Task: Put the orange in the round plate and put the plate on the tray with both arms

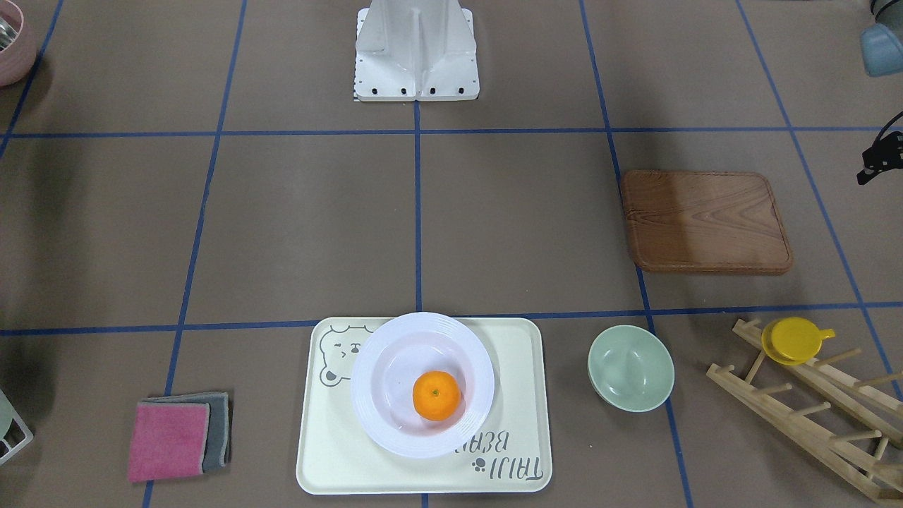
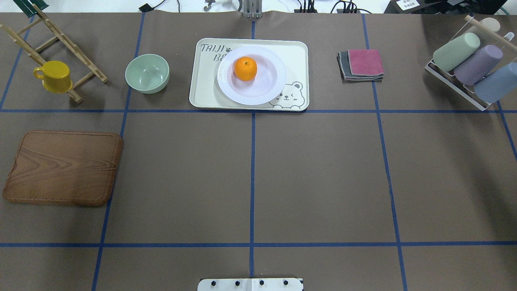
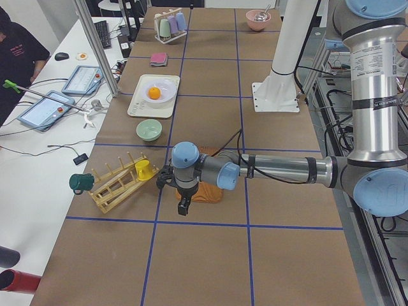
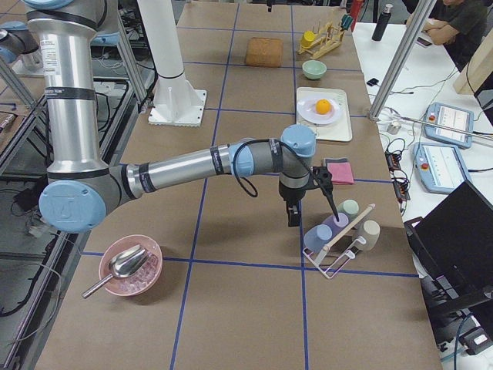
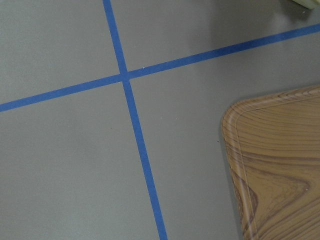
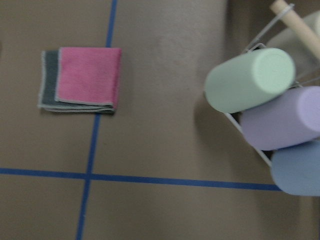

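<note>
The orange (image 1: 437, 395) lies inside the white round plate (image 1: 381, 353), a little off its centre. That plate rests on the cream tray (image 1: 338, 451) at the table's far middle, partly covering the bear drawing. Neither gripper is near them. My left gripper (image 3: 183, 203) hangs above the table beside the wooden board, and it is open. A black piece of that arm (image 1: 878, 159) pokes in at the front view's right edge. My right gripper (image 4: 293, 212) hovers between the folded cloths and the cup rack; it is open too.
A mint-green bowl (image 2: 147, 73) sits left of the tray, with a yellow cup (image 2: 54, 76) on a wooden rack beyond it. The wooden board (image 2: 64, 167) lies at the left. Folded cloths (image 2: 361, 64) and a cup rack (image 2: 468, 64) are at the right. A person (image 3: 16, 57) sits across the table.
</note>
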### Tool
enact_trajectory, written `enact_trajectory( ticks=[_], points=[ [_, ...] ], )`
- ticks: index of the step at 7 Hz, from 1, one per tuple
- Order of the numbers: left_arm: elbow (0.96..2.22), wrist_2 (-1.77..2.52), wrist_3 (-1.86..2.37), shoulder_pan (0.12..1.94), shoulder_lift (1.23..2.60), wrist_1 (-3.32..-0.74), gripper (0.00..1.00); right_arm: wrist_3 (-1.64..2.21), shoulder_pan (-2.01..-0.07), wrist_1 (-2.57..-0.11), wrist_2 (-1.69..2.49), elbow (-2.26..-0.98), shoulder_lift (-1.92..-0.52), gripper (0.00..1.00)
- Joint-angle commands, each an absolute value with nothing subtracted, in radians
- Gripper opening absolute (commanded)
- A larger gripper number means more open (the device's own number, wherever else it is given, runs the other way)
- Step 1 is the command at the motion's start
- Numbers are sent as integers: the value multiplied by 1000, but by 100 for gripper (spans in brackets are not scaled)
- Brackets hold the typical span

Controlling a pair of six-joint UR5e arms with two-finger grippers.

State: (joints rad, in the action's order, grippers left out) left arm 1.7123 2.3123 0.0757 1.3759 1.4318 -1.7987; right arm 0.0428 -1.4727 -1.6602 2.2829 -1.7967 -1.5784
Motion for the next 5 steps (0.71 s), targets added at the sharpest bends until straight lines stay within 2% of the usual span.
enact_trajectory(
  ticks=[1, 5],
  points=[
    [1707, 2313, 78, 1387, 1431, -1798, 98, 6, -1506, -1663, 2315, -1787, -1678, 100],
    [1703, 2313, 78, 1391, 1430, -1798, 98, 2, -1509, -1663, 2330, -1789, -1687, 100]
  ],
)
